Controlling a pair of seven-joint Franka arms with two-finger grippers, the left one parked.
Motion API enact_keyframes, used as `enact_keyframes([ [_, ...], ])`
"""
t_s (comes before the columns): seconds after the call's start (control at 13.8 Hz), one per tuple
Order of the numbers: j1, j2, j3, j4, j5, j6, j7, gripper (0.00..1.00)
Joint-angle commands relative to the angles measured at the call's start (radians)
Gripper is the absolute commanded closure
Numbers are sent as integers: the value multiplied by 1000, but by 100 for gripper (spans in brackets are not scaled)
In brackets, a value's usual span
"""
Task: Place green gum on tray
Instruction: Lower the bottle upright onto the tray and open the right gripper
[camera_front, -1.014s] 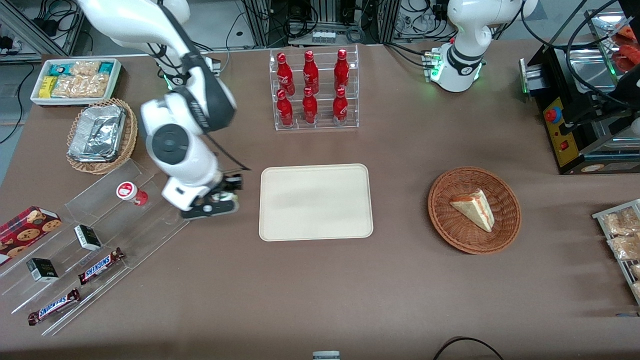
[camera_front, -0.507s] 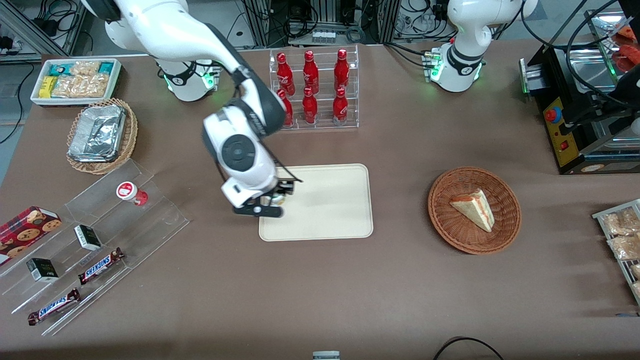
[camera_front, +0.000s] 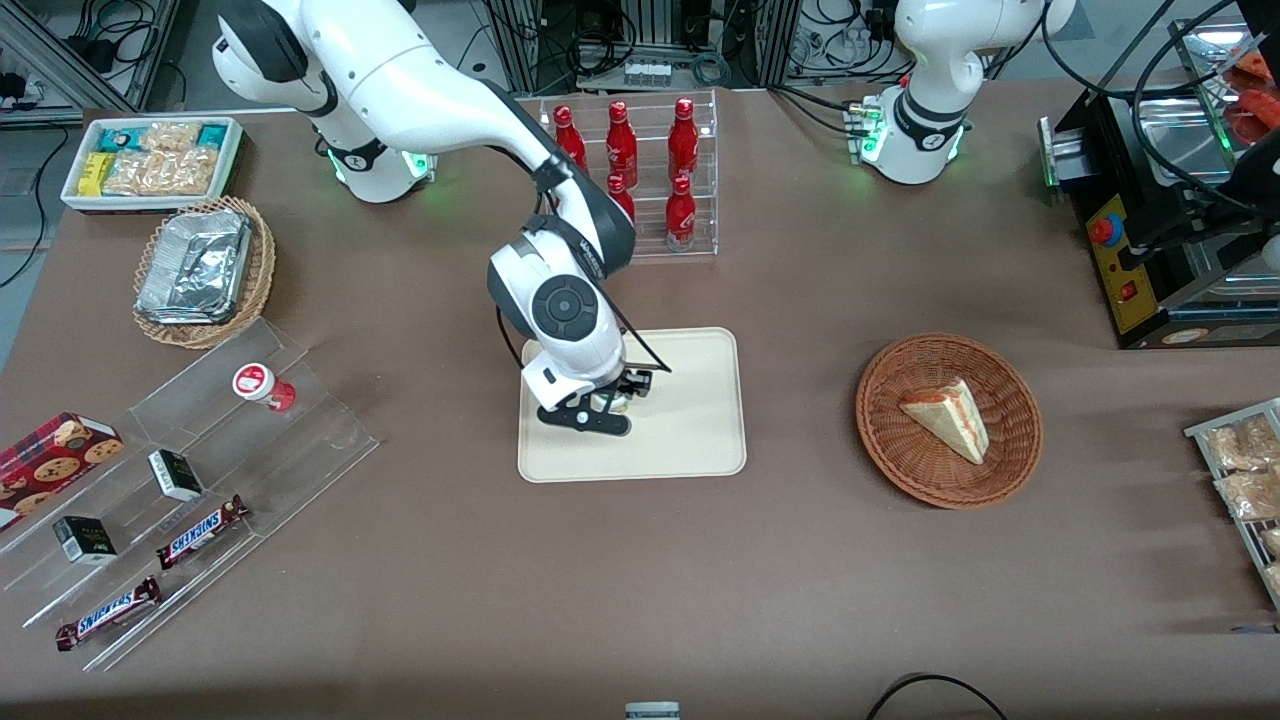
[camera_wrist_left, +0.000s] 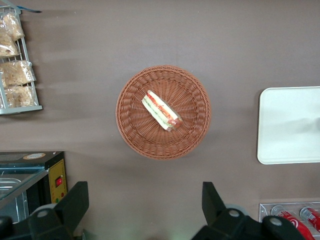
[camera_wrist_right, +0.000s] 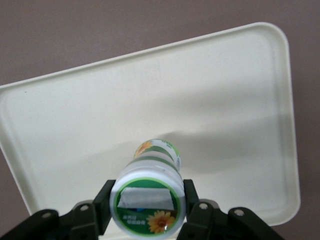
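You see the end effector (camera_front: 605, 405) clamped on the gum (camera_wrist_right: 148, 197), fingers (camera_wrist_right: 191, 197) pressing just under its lid. It hangs over the tray (camera_front: 690, 440), above the tray's working-arm half.

Setting: robotics lab staged as a snack shop.
Evidence, lab: cable bundles (camera_front: 640, 40) and aluminium framing past the bench (camera_front: 800, 560).
Evidence, shop: acrylic shelf (camera_front: 190, 480) of chocolate bars; rack of red bottles (camera_front: 650, 180).
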Motion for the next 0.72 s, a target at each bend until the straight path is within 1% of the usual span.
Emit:
enact_keyframes([
  [0.0,36,47,-11,43,30,49,25,100],
  [0.29,71,76,-14,32,26,104,45,100],
  [0.65,79,102,-17,29,6,129,45,100],
])
